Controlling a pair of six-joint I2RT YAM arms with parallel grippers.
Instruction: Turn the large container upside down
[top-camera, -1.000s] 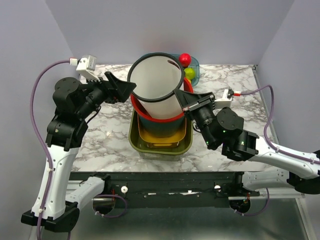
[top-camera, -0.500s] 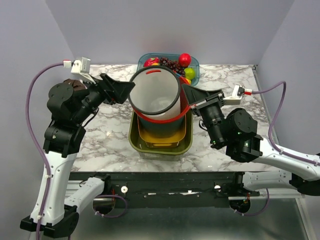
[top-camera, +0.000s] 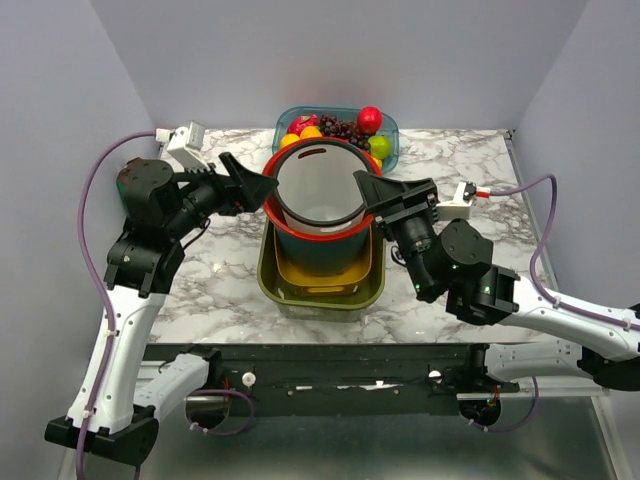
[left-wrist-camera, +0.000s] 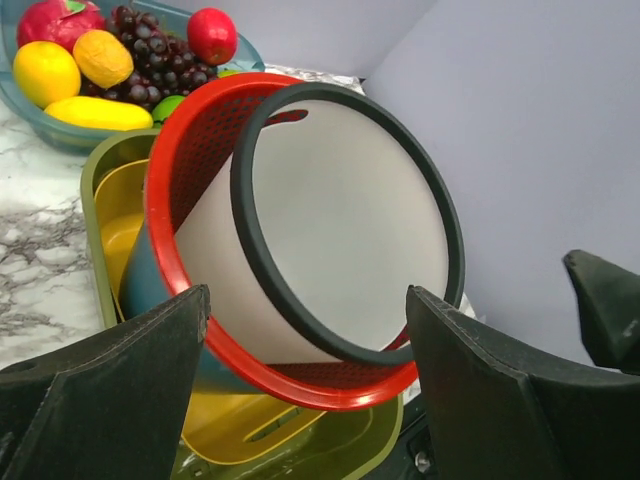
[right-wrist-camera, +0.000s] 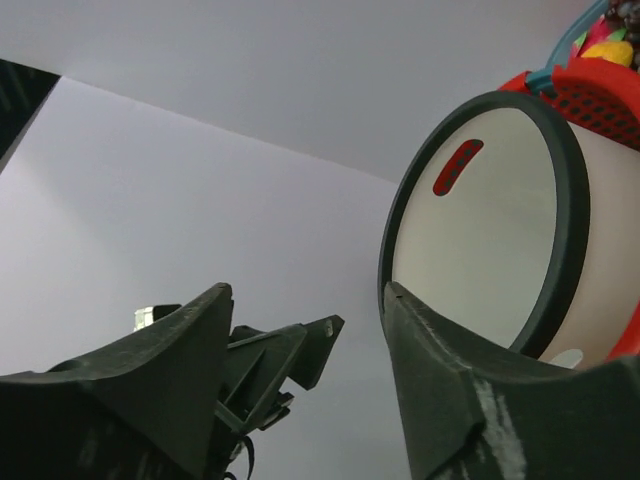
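The container sits mouth-up, slightly tilted, in the red basket. The left end effector and right end effector flank its rim, both open and gripping nothing. A second ago it was raised higher, pinched by the right one.

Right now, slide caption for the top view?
White container mouth-up in red basket, left gripper and right gripper open beside it.

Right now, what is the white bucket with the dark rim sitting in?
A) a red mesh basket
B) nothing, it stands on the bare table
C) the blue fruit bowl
A: the white bucket is nested in the red mesh basket, with the fruit bowl behind it.
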